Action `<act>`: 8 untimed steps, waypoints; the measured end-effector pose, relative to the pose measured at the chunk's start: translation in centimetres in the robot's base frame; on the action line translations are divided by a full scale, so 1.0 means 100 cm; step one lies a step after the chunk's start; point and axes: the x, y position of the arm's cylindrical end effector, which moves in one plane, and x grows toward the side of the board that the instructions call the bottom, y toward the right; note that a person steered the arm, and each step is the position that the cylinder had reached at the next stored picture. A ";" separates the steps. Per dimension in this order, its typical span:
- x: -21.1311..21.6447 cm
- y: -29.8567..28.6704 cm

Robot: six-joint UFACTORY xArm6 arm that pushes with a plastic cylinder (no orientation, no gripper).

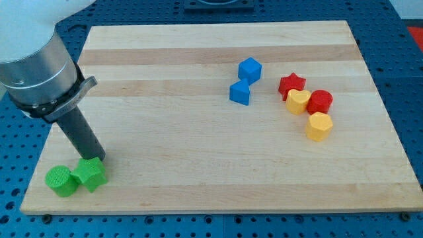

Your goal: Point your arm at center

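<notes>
My tip (96, 158) is at the lower left of the wooden board (218, 165), touching the upper edge of a green star block (90, 174). A green cylinder block (61, 181) sits against the star's left side. Toward the view's upper right are a blue cube (250, 69) and a blue triangular block (240, 92) just below it. Further right is a cluster: a red star (291, 84), a yellow heart (298, 102), a red cylinder (320, 102) and a yellow hexagonal block (319, 126).
The arm's grey body (33, 66) and dark rod (79, 132) cover the board's left edge. A blue perforated table (406, 79) surrounds the board.
</notes>
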 end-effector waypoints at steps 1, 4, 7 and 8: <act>0.006 0.000; 0.014 -0.001; -0.050 -0.003; -0.071 -0.002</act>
